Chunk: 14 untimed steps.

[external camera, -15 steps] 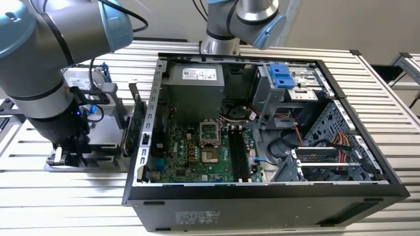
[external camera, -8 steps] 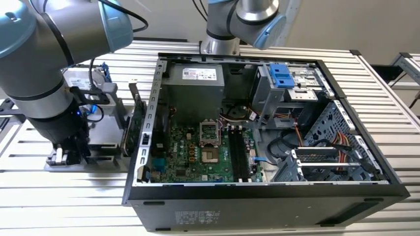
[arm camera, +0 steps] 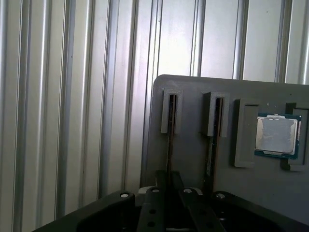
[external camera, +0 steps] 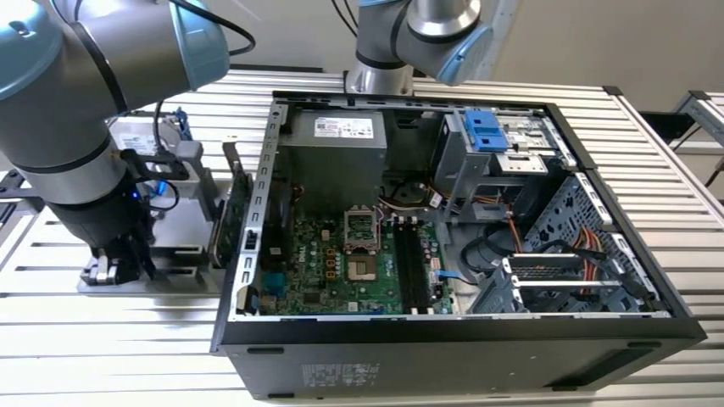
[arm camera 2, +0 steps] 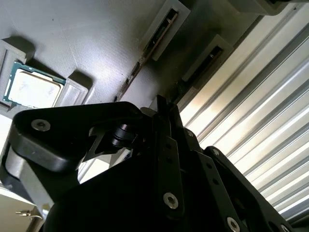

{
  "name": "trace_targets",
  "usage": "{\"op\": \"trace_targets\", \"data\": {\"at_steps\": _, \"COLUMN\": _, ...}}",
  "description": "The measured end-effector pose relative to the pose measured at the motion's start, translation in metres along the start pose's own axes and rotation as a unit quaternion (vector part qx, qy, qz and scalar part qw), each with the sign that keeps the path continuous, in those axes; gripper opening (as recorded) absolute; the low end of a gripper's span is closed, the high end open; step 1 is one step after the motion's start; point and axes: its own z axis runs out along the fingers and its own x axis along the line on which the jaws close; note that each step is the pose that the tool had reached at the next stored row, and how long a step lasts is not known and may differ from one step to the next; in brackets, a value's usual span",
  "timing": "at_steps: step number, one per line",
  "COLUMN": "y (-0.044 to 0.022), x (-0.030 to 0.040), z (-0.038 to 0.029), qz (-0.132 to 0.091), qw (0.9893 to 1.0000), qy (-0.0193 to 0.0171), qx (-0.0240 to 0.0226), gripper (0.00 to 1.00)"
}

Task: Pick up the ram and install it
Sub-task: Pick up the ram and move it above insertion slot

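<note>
The ram (arm camera: 169, 140) is a thin dark stick seen edge-on, standing in a slotted holder on the grey parts tray (arm camera: 193, 96). My gripper (arm camera: 169, 178) sits right over its near end, and the fingers look shut on the ram. In the second wrist view the gripper (arm camera 2: 163, 104) points at the tray with its two fingers pressed close together. In the exterior view the gripper (external camera: 114, 267) is low over the tray (external camera: 169, 254), at the exterior view's left of the open computer case (external camera: 453, 348). The black memory slots (external camera: 408, 271) lie on the motherboard inside the case.
A second stick (arm camera: 211, 150) stands in the neighbouring holder, and a processor chip (arm camera: 275, 135) lies beyond it. A green expansion card (external camera: 232, 203) stands between the tray and the case wall. The ribbed metal table (external camera: 91, 339) surrounds everything.
</note>
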Motion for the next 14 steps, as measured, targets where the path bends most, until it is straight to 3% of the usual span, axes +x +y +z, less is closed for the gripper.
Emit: {"op": "trace_targets", "data": {"at_steps": 14, "y": 0.0, "x": 0.0, "z": -0.0014, "qz": 0.0, "qw": 1.0, "qy": 0.0, "qx": -0.0001, "gripper": 0.0}}
